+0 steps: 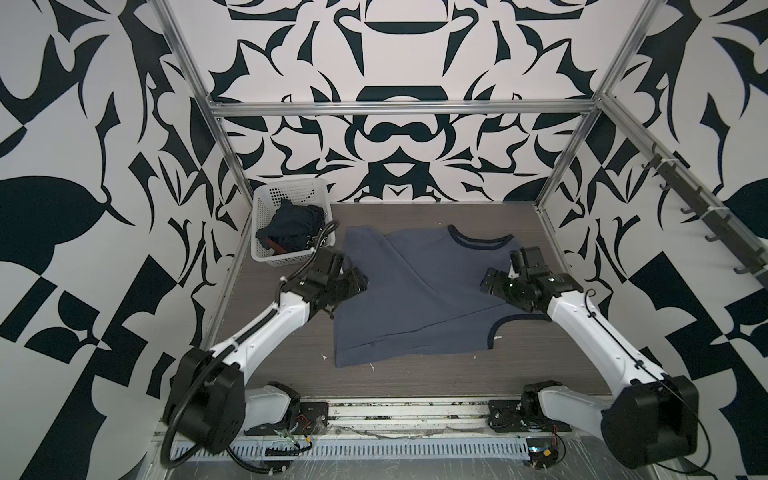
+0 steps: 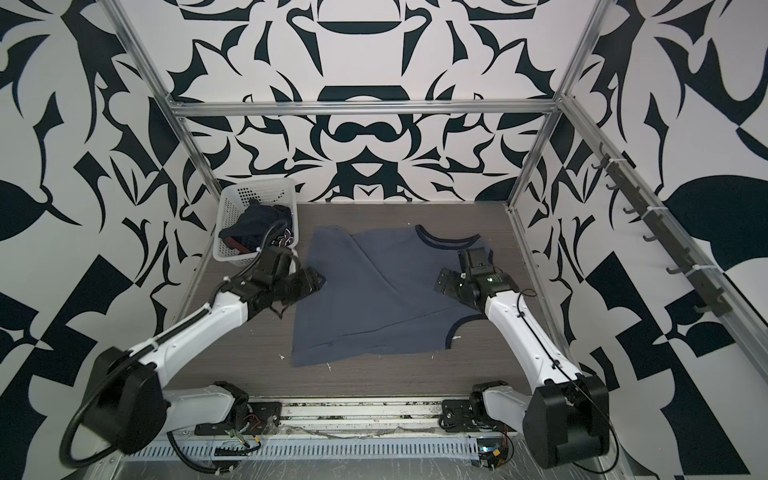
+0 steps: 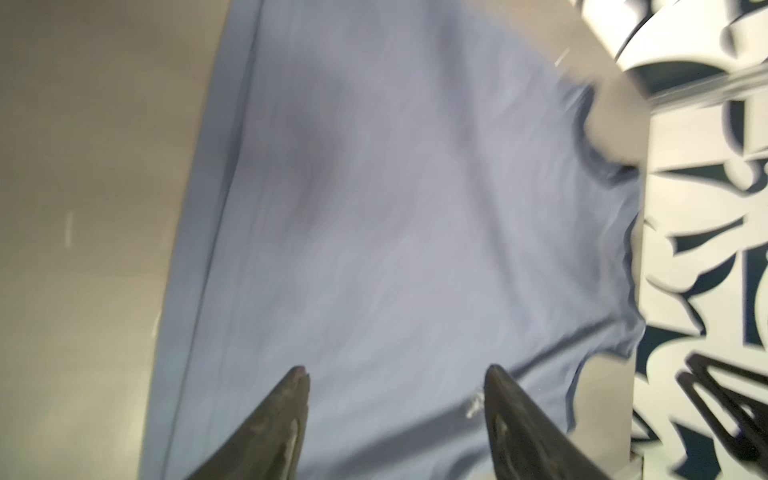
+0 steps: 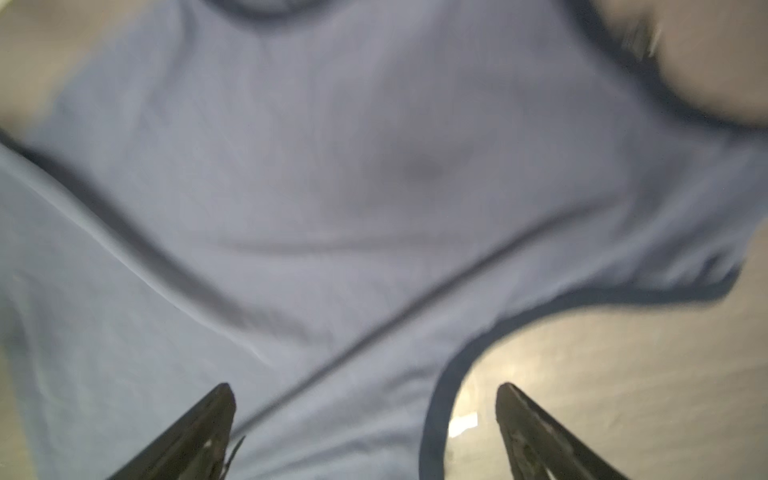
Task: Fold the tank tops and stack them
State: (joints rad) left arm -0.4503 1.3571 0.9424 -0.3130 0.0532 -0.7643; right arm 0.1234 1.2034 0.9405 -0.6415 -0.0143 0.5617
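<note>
Slate-blue tank top (image 1: pixel 415 299) lies spread on the grey wood-grain table (image 1: pixel 415 382), about mid-table in both top views. One slanting crease runs across the body, and another runs from the far edge toward the middle. Navy-trimmed neckline (image 1: pixel 478 245) is at the far right. Navy-trimmed armhole (image 1: pixel 496 326) is at the near right. No print shows on the upper face.

Navy tank top (image 1: pixel 291 226) sits bunched inside the white perforated basket (image 1: pixel 286 189) at the far left corner of the table. A strip of red trim shows in the bundle. The basket is just beside the far left corner of the blue top.

Left gripper (image 1: pixel 361 282) hangs over the left edge of the blue top. In the left wrist view (blurred) the left gripper's (image 3: pixel 397 374) jaws stand apart with only flat cloth between them; nothing is gripped.

Right gripper (image 1: pixel 488 280) hangs over the right side, between neckline and armhole. In the right wrist view (blurred) the right gripper's (image 4: pixel 365 390) jaws are spread wide. One finger is over cloth, the other over bare table inside the armhole curve. It holds nothing.
</note>
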